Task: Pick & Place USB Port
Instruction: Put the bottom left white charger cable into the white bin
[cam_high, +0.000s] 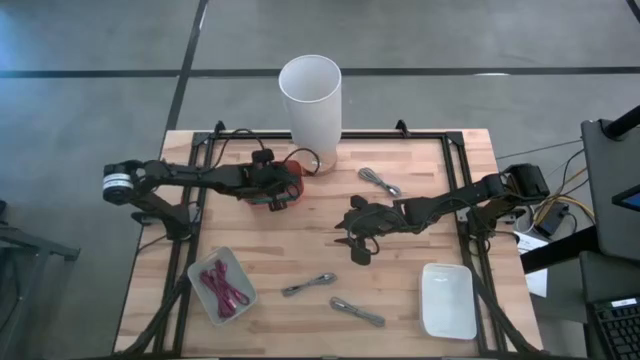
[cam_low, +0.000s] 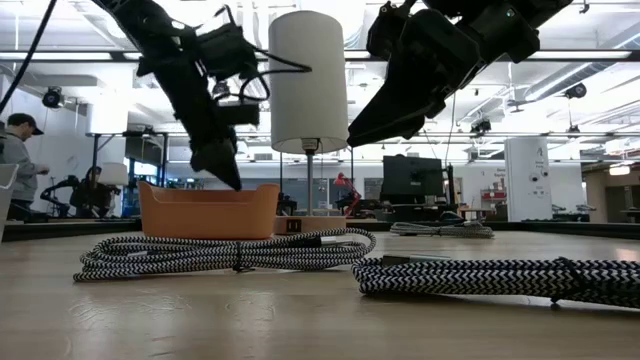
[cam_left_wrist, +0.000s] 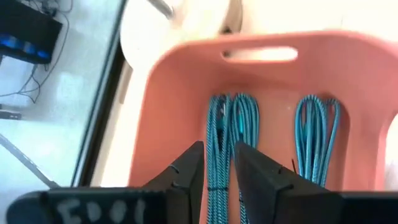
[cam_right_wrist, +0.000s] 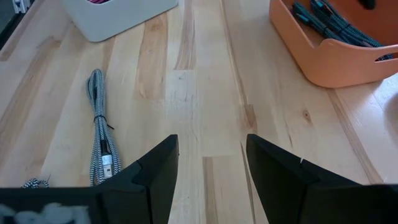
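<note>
**Right gripper nearest the loose cables; left one is above the orange bin**

The right gripper (cam_high: 356, 243) hovers over bare wood near the table's middle, fingers partly open and holding nothing. From it the task's things — coiled black-and-white USB cables — lie on three sides: one cable (cam_high: 380, 181) toward the far edge, near the white cylinder (cam_high: 311, 95); two more toward the near edge, one (cam_high: 308, 285) just left of the other (cam_high: 357, 311). Its wrist view shows a coil (cam_right_wrist: 97, 124) ahead and off to one side, long axis running roughly the way the fingers point, so a grasp would probably not need the wrist turned.

The left gripper (cam_left_wrist: 217, 171) hovers just above the orange bin (cam_left_wrist: 155, 112), fingers narrowly parted over a blue cable coil (cam_left_wrist: 221, 134) lying lengthwise under them. A second blue coil (cam_left_wrist: 314, 137) lies beside it.

The right arm is plainly nearer the loose cables.
</note>
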